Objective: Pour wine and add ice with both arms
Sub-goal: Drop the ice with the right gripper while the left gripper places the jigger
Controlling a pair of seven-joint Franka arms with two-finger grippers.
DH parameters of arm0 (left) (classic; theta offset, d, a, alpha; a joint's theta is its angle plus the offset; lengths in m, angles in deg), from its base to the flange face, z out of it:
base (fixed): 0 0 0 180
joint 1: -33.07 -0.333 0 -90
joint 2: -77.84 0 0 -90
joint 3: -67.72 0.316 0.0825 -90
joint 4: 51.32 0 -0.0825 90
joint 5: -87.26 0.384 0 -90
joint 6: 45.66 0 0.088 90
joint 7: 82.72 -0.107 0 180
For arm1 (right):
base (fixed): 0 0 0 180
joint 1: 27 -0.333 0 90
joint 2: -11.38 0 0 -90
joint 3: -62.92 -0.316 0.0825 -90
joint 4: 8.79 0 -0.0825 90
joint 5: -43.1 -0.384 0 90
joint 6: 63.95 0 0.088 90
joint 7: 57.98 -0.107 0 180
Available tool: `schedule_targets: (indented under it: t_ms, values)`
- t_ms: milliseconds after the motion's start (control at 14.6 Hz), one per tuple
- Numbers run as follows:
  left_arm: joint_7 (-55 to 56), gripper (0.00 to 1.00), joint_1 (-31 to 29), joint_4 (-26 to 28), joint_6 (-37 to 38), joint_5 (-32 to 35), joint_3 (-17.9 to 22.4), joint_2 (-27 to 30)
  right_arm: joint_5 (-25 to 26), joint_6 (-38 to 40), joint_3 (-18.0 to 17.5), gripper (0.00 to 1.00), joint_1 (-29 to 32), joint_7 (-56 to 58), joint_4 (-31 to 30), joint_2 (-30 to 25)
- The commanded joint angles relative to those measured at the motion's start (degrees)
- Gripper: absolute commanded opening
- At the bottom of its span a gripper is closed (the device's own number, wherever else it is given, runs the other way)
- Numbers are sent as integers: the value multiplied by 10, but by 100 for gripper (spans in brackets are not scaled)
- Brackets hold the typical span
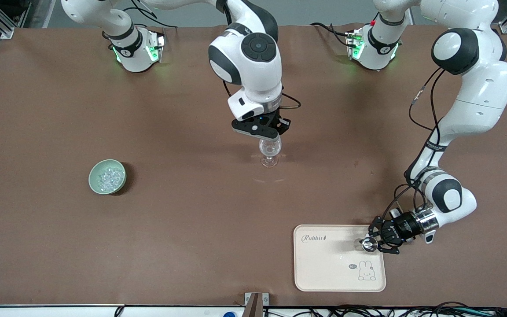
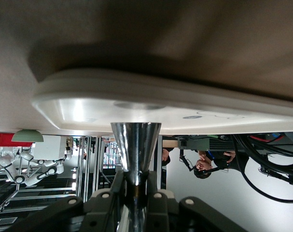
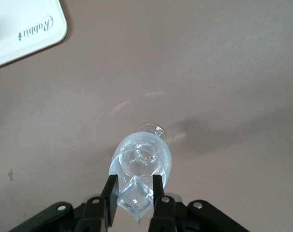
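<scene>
Pinching a clear, glassy ice cube [image 3: 134, 199] between its black fingers, the right gripper [image 1: 266, 132] hangs narrowly parted right over the mouth of a clear stemmed glass [image 1: 270, 154] standing on the brown mat at the table's middle. Closed on a shiny metal cone-shaped jigger [image 2: 135, 150], the left gripper [image 1: 379, 241] lies low and sideways at the edge of a smooth cream tray [image 1: 324, 273] printed with a rabbit. More glinting ice fills a pale green bowl [image 1: 93, 178] toward the right arm's end.
</scene>
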Motion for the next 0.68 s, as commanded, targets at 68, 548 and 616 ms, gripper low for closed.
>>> schedule_targets:
  t_ms: [68,548,616]
  values:
    - [-19,5,4,-16,-3,-16,-2,-15,13,3,5,6,-3,-5,11,15]
    - [-56,38,6,-14,-3,-15,-1,-21,28,-15,5,22,-4,-6,10,26]
    - [-55,56,6,-13,-4,-15,0,-19,28,-15,5,22,-5,-6,10,26]
